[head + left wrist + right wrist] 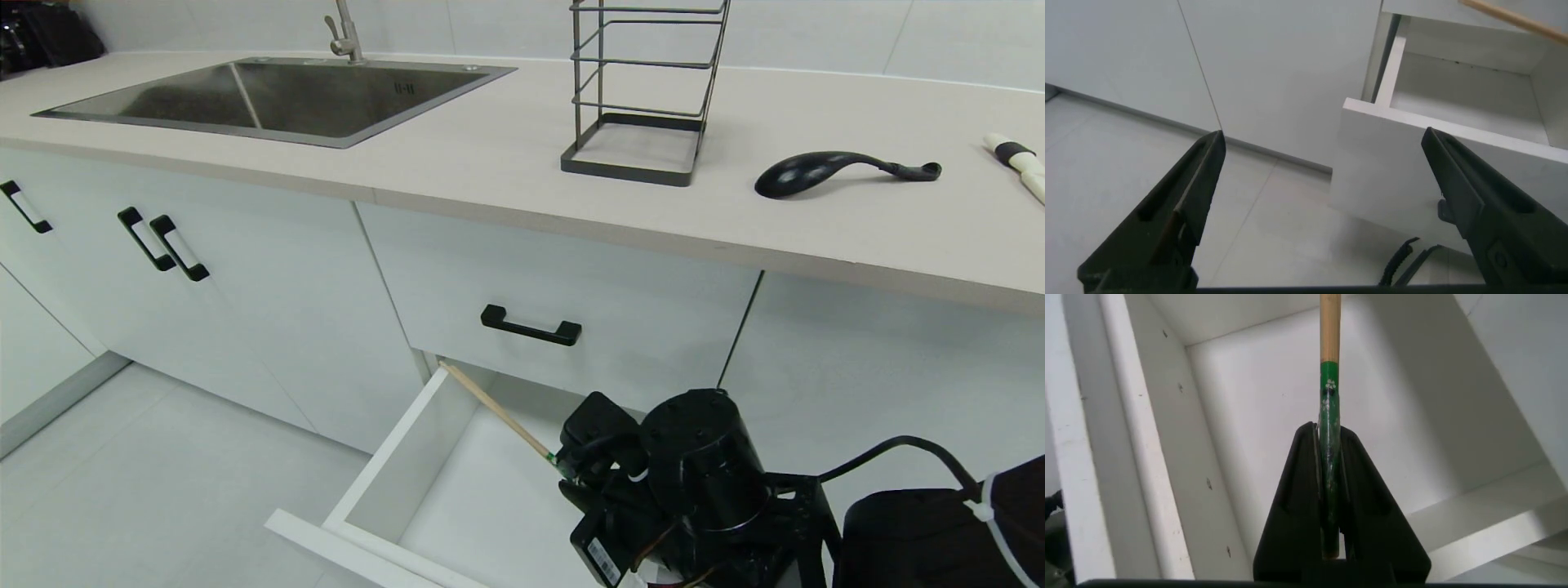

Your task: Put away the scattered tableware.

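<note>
Fingers [1294,498] of the right gripper [1328,434] are together on a chopstick [1328,343] in the right wrist view. They are clamped on its green-painted end, and the bare wood shaft runs straight out past the tips. Beneath it is the white inside of an open drawer [1135,457]. The shaft points toward a rear corner. Cannot tell whether its far tip touches the drawer.

Head view. The right gripper [566,472] sits at 6 o'clock of the frame, low, over the open drawer [384,457]. The chopstick [494,410] slants from the fingers toward 10 o'clock. Its far tip is up by the drawer's left rear corner, just under the shut drawer above, which has a black handle [531,325]. The bench [490,171] runs across the upper half of the frame. On the bench:
- A black ladle [816,173] lies at 2 o'clock, with its handle pointing to 3 o'clock.
- A wire rack [633,167] stands upright at the ladle's 9 o'clock, near but apart.
- A white rod [1015,157] with a black band lies at the 3 o'clock edge, apart from the ladle. Cannot tell what it is.
- A sink [277,98] is at 11 o'clock, with a tap [347,33] behind it.

Left wrist view. The fingers [1184,212] of the left gripper [1323,137] are wide apart, hanging over the tiled floor [1127,147]. Past them are the drawer's front panel [1413,175] and the open box behind it. The chopstick [1515,20] crosses above the drawer's inside.
</note>
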